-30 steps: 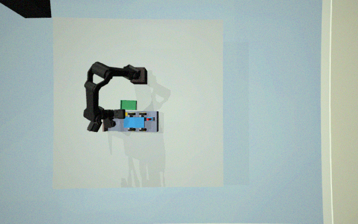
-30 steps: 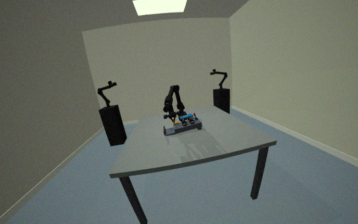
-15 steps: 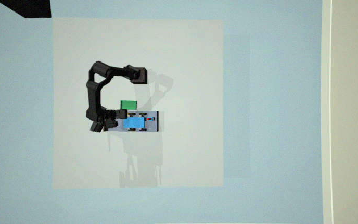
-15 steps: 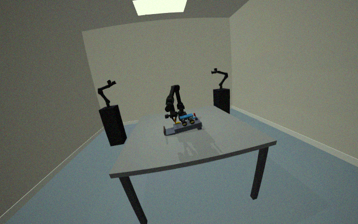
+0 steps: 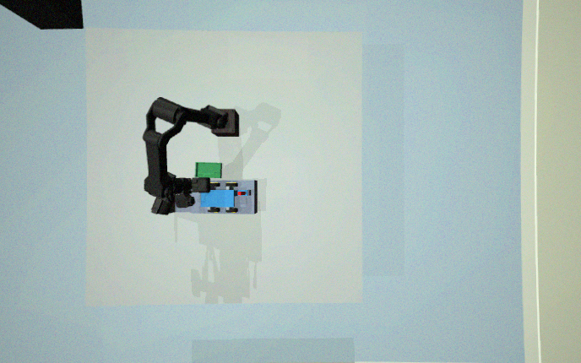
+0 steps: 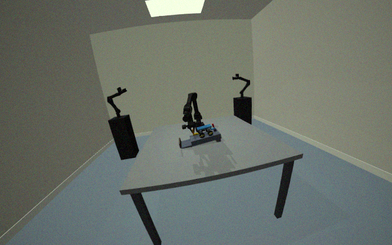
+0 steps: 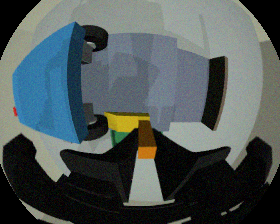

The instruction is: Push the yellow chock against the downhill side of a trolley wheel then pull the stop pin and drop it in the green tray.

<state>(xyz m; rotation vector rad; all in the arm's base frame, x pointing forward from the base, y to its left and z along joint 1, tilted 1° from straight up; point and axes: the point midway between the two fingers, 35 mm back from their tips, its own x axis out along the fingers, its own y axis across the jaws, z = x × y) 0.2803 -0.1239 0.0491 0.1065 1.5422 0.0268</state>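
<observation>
The blue trolley stands on the grey ramp. The red-headed stop pin sits at the trolley's uphill end. My gripper is shut on the orange handle of the yellow chock. The chock sits on the ramp right beside the downhill side of a black wheel. I cannot tell whether they touch. In the overhead view the gripper hides the chock.
The green tray lies on the table just beside the ramp, on the arm's base side. The arm's base stands further back. Two other arms on black pedestals stand off the table.
</observation>
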